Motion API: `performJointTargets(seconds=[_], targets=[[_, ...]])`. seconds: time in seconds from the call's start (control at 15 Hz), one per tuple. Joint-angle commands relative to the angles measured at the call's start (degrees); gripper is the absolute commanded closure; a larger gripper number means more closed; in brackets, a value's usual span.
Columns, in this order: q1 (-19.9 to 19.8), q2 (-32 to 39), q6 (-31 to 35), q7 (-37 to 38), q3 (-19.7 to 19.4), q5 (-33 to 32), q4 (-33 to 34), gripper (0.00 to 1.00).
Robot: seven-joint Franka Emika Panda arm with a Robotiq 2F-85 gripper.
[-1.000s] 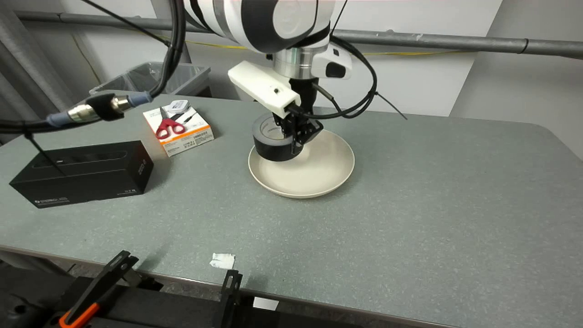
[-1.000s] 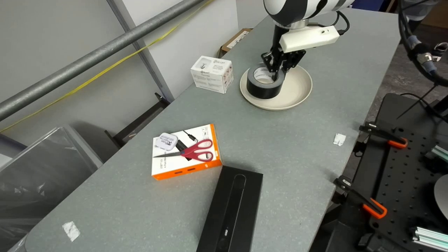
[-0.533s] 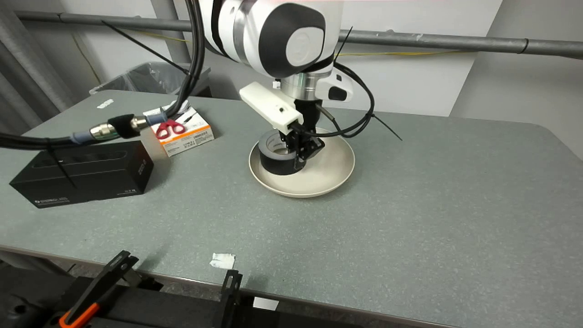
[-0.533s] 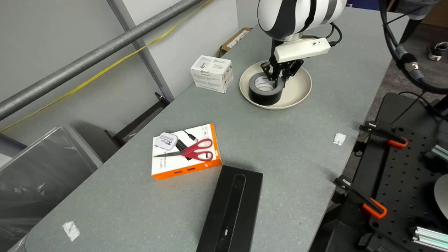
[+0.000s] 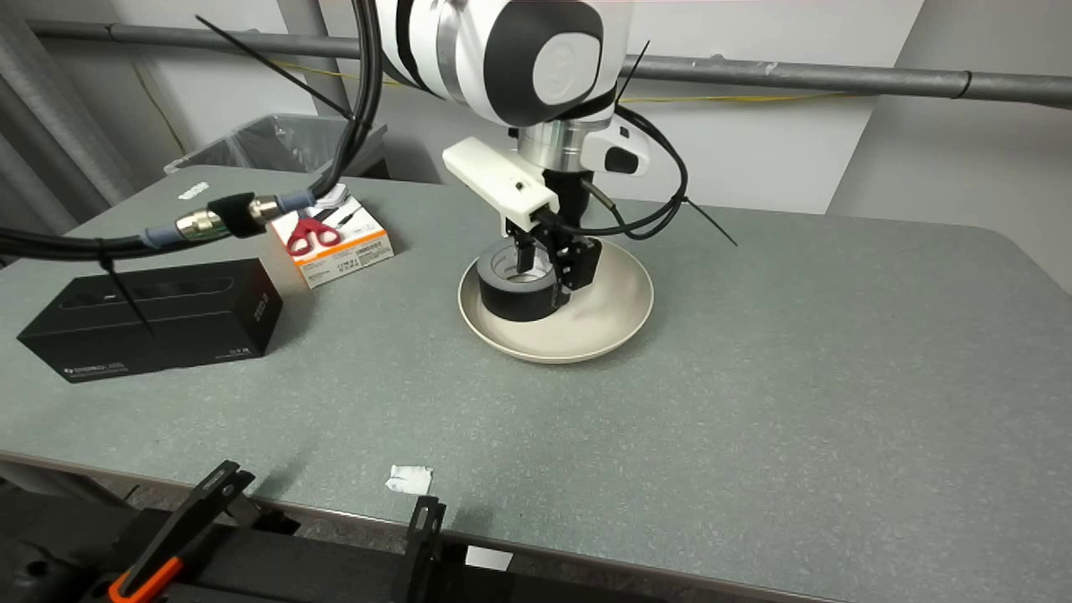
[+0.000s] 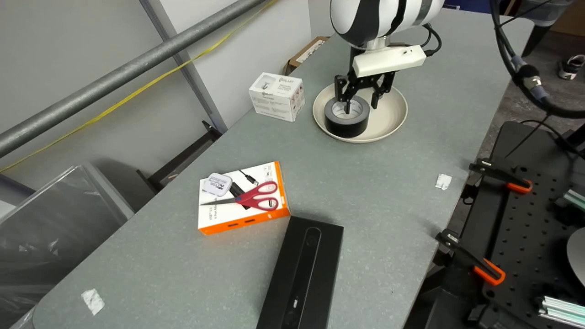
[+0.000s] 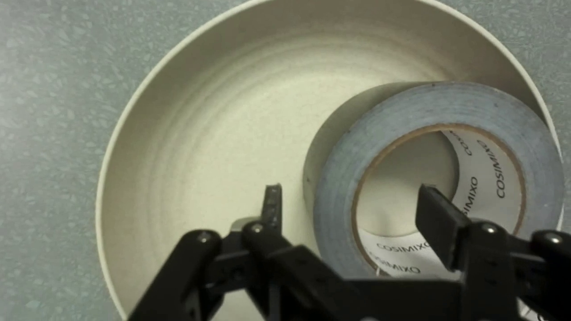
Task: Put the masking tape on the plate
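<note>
The masking tape [image 7: 341, 191], a black roll with a grey upper face and a white printed core, lies flat inside the cream plate [image 7: 223, 129], close to one side of its rim. Both exterior views show the roll [image 6: 346, 128] resting in the plate [image 6: 388, 121]. My gripper [image 7: 349, 187] is over the roll with its jaws spread apart. One finger [image 7: 439, 218] reaches over the roll's hole, while the opposite finger [image 7: 272, 207] stands outside the roll, above the bare plate. In the wrist view, gaps show between the fingers and the tape wall.
In an exterior view a white box [image 6: 276, 98] stands near the plate. Farther off are a flat orange-edged box [image 6: 212, 224] bearing red scissors [image 6: 258, 198], and a long black box [image 6: 301, 269]. Clamps [image 6: 498, 176] grip the table edge. A cable [image 5: 209, 224] hangs beside the arm.
The gripper came down with the tape until the roll sat in the plate. Its fingers then spread and let go, and the hand rose slightly while the tape stayed.
</note>
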Motion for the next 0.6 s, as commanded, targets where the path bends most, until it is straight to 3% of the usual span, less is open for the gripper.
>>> performJointTargets(seconds=[0.0,0.53], targets=[[0.73,-1.6,-1.52,0.73,-0.34,0.26,0.21,0.0],[0.6,-1.32,-1.28,-0.18,0.03,0.26,0.24,0.0]])
